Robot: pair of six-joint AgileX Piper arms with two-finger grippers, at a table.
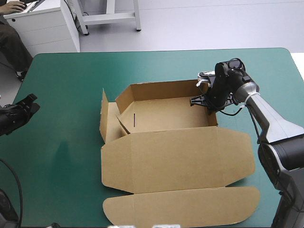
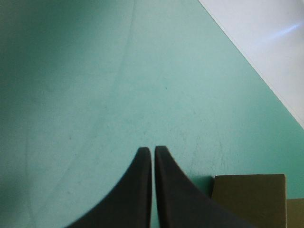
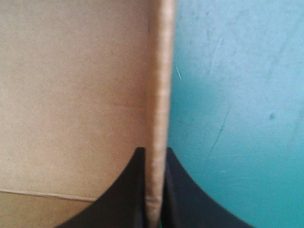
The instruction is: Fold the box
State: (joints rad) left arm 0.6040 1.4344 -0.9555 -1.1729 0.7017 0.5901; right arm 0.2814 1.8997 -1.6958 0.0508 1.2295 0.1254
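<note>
The brown box [image 1: 175, 161] lies mid-table as an open tray with its lid flat toward the near edge. The back wall [image 1: 161, 89] and a left flap [image 1: 103, 116] stand raised. My right gripper [image 1: 203, 100] sits at the tray's far right corner. In the right wrist view it [image 3: 153, 151] is shut on the upright right wall [image 3: 159, 85], tray floor [image 3: 71, 95] on one side and cover on the other. My left gripper [image 1: 29, 103] hovers at the table's left edge, shut [image 2: 153, 149] on nothing, with the box [image 2: 249, 199] well off to its right.
Bare teal-green cover [image 1: 61, 76] stretches between the left gripper and the box. The lid's rounded front flap [image 1: 185, 206] reaches close to the table's near edge. The table's far edge [image 2: 251, 61] shows ahead of the left gripper.
</note>
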